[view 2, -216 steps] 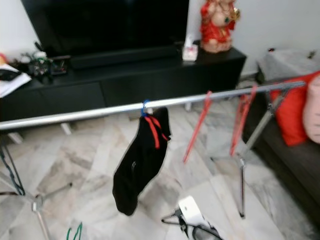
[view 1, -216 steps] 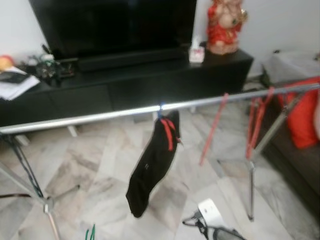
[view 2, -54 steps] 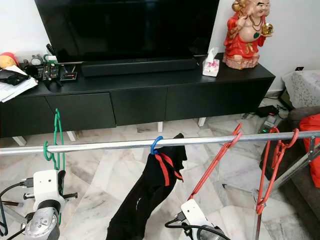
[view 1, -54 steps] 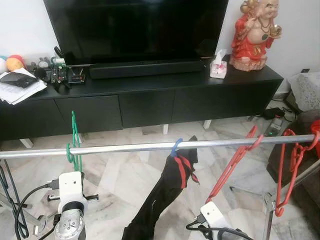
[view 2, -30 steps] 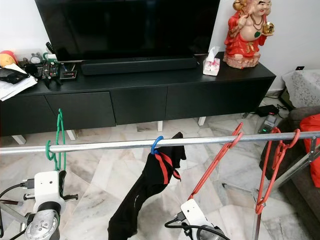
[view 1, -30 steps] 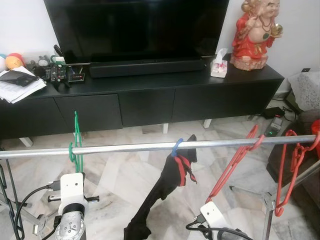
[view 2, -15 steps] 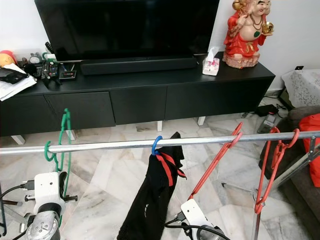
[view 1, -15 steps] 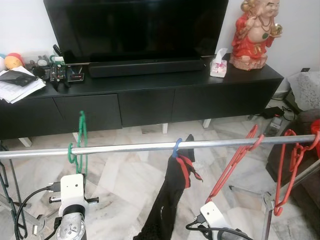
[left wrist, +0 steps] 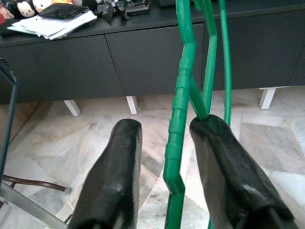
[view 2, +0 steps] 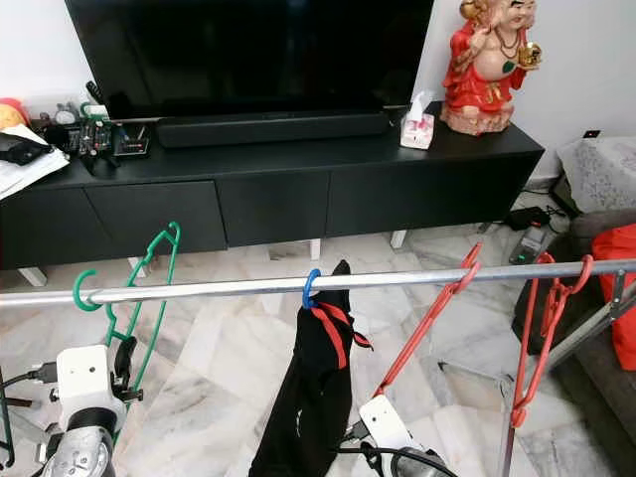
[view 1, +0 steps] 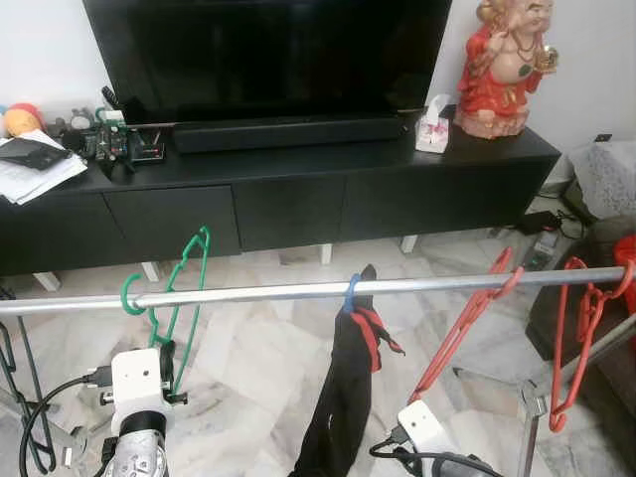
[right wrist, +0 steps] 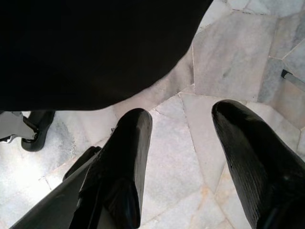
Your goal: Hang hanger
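Note:
A green plastic hanger (view 1: pixel 187 288) hangs by its hook on the silver rail (view 1: pixel 258 293), near the rail's left end. Just below it my left gripper (left wrist: pixel 164 129) stands open. One of the hanger's sloping arms (left wrist: pixel 183 95) runs between the two fingers and rests against one finger (left wrist: pixel 217 143). Low at the right, my right gripper (right wrist: pixel 183 119) is open above the marble floor with nothing between its fingers. Further along the rail hang a black garment with red trim (view 1: pixel 343 397) on a blue hook (view 1: pixel 350 289) and red hangers (view 1: pixel 467 318).
A black TV console (view 1: pixel 298 189) with a TV (view 1: pixel 268 50), a red statue (view 1: pixel 507 65), a tissue box (view 1: pixel 429 124) and papers (view 1: pixel 30 174) stands behind the rail. The rack's legs (view 1: pixel 532 417) stand at both ends. A sofa with a red cushion (view 2: pixel 624 298) is at the right.
The green hanger has turned from edge-on to showing its triangle, and its hook has slid a little left along the rail. The black garment has swung back to hang straighter.

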